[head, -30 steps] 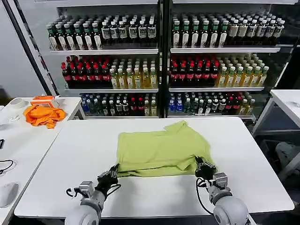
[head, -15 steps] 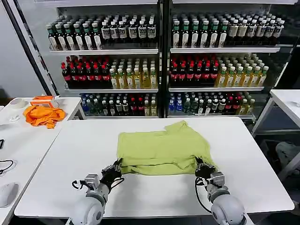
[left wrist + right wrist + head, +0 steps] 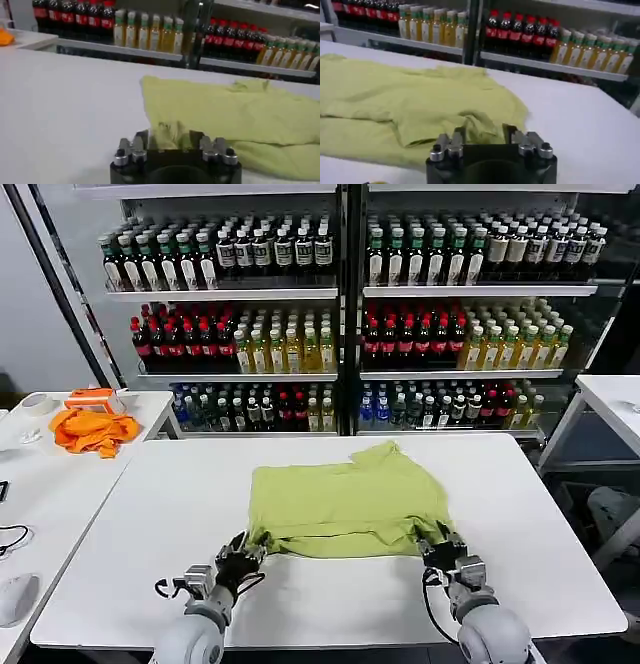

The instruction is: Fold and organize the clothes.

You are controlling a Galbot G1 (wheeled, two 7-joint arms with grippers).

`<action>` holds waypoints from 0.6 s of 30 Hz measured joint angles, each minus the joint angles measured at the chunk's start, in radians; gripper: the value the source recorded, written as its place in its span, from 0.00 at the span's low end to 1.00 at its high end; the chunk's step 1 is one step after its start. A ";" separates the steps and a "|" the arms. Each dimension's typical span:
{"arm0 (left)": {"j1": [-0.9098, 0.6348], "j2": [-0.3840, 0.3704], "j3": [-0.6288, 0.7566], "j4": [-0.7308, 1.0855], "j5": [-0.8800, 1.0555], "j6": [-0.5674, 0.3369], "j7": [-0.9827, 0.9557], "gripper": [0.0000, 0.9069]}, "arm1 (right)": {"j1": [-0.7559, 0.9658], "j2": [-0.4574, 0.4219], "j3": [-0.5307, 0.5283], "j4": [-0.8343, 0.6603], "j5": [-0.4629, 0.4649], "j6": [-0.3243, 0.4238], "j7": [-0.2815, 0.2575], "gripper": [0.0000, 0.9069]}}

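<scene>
A lime T-shirt lies roughly folded on the white table, with one sleeve pointing to the far side. My left gripper is at its near left corner and my right gripper at its near right corner. In the left wrist view the left gripper is open, and the bunched hem of the T-shirt rises between its fingers. In the right wrist view the right gripper is also open, with a creased fold of the T-shirt lying between its fingers.
A bright orange cloth and an orange box lie on a side table at the left. Shelves of bottles stand behind the table. Another white table stands at the right.
Both grippers have opened at the shirt's near corners. The near hem has been nudged slightly away and has bunched up at both corners.
</scene>
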 measured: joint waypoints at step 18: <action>0.024 -0.023 0.009 0.008 0.019 0.001 -0.009 0.02 | -0.008 0.035 0.019 -0.068 -0.001 -0.030 0.021 0.00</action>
